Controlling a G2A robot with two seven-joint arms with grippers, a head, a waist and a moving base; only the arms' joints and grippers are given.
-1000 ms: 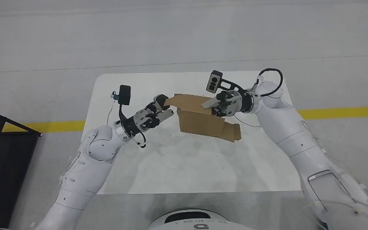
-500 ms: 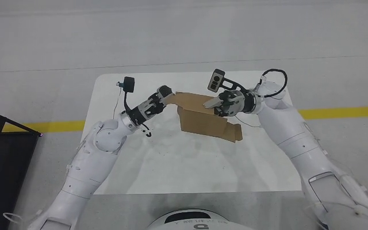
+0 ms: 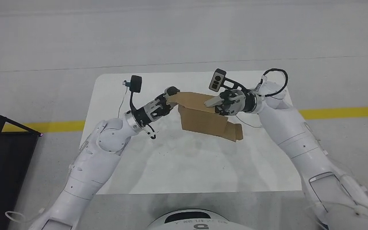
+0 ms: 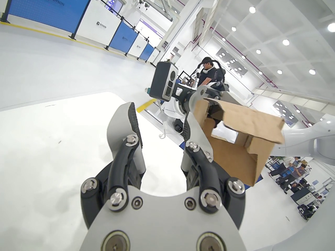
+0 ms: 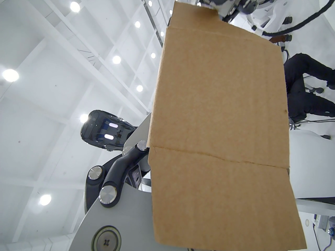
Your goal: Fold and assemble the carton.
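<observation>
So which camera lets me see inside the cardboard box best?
The left wrist view: it looks straight into the open end of the box, so you see the hollow inside. The top view shows the whole box from above. The right wrist view shows one flat outer side, very close.

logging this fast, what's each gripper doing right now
left gripper: open, holding nothing, next to the carton's end flap.
right gripper: closed on the carton.
</observation>
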